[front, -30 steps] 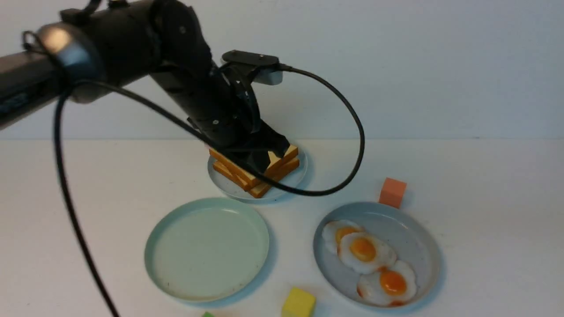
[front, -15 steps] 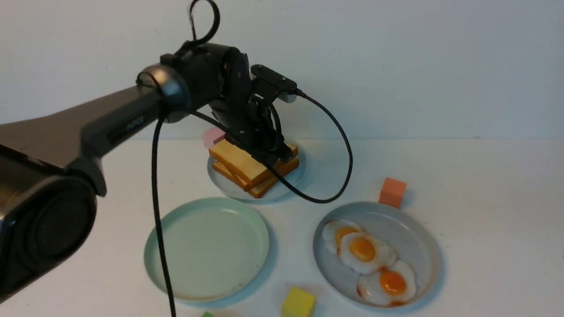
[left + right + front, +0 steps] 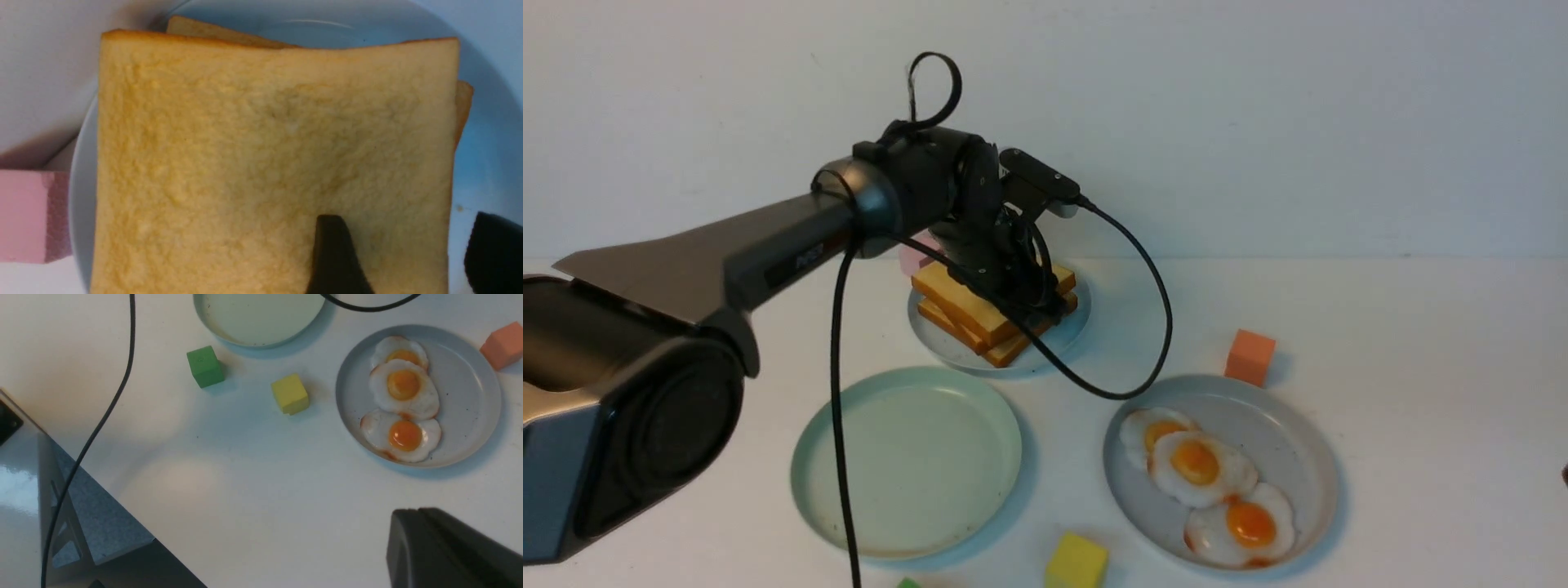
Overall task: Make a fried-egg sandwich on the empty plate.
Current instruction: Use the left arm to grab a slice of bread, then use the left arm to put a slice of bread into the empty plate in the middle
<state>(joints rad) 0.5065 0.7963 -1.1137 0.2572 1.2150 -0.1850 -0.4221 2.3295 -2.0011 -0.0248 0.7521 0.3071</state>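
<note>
While the mint plate (image 3: 907,461) lay empty on the table (image 3: 1421,327), the two toast slices (image 3: 980,306) sat stacked on the blue plate (image 3: 1062,339), just beyond the mint plate and slightly to its right. The upper slice (image 3: 265,163) was turned a little against the lower slice (image 3: 212,30), whose corners showed past its edges. The left gripper (image 3: 1045,306) hung low over the right side of the stack, jaws spread wide and gripping nothing. In the left wrist view one finger (image 3: 335,257) stood over the upper slice and the other (image 3: 494,253) lay outside its edge, so that the edge ran between them. Whether either finger touched the toast could not be told.

A pink block (image 3: 913,255) stood beyond the mint plate too, partly hidden by the arm. Three eggs (image 3: 1194,461) overlapped in a row on the grey plate (image 3: 1298,425), right of the mint plate and apart from it. An orange cube (image 3: 1250,357) stood farther right and beyond. A yellow cube (image 3: 1076,562) and a green cube (image 3: 205,366) sat near the mint plate's near rim. The cable (image 3: 1127,359) sagged beyond the mint plate, to its right. The right gripper (image 3: 425,531) was closed and empty, above the table, well right of the mint plate.
</note>
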